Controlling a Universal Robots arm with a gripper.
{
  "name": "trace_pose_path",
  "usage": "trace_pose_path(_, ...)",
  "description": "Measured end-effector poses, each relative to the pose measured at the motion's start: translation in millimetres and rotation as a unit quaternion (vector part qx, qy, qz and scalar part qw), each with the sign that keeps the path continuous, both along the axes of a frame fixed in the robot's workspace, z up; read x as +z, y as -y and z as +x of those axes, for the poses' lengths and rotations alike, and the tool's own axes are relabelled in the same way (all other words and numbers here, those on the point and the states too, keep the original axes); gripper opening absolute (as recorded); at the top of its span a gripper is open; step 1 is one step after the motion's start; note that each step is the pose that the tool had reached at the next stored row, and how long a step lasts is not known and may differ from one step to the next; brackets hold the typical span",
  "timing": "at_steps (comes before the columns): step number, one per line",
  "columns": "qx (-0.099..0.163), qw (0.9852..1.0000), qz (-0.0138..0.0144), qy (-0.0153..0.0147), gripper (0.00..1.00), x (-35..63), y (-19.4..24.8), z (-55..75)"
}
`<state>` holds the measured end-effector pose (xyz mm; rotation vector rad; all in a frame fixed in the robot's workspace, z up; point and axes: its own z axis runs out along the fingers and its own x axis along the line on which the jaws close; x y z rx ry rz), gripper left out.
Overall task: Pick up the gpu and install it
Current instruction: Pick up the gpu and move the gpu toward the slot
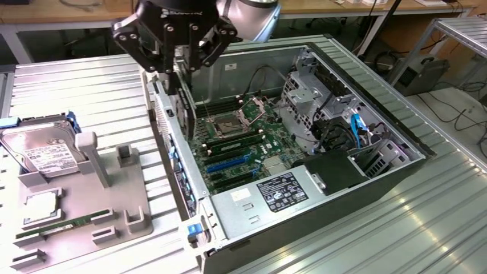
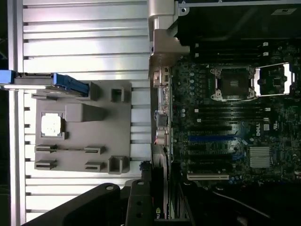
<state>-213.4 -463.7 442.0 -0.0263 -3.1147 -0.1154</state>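
The gpu is pinched in the claw and held upright, hanging into the open computer case beside its wall on the exterior view's left, above the motherboard. A hard drive stands on the grey tray on the bench.

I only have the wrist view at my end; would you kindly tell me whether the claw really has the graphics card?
Observer: Yes, the claw grips the graphics card, which hangs upright beneath it.
Operator: Is it in a slot yet?
Observer: No; its lower edge appears to be above the motherboard, close to the back wall of the computer case.
Operator: What is the blue-edged thing by the tray?
Observer: A hard drive with a white label on its side, at the end of the grey tray.
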Motion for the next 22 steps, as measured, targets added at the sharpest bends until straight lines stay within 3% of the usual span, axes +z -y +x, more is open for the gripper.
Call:
trace_pose_path(1, 0.001, 1.0000, 0.0000, -0.0007, 0.26, -0.5, 0.0, 14.4)
trace_pose_path(4, 0.002, 1.0000, -0.0016, -0.0015, 0.26, -5.7, 0.0, 38.3)
trace_pose_path(6, 0.003, 1.0000, -0.0030, -0.0016, 0.26, -8.6, 0.0, 46.5)
trace_pose_path(12, 0.004, 0.9999, -0.0100, -0.0026, 0.26, -22.6, 0.0, 85.9)
trace_pose_path(20, 0.006, 0.9997, -0.0232, -0.0028, 0.26, -42.4, -0.2, 137.7)
trace_pose_path(22, 0.007, 0.9997, -0.0239, -0.0038, 0.26, -44.9, -0.3, 144.8)
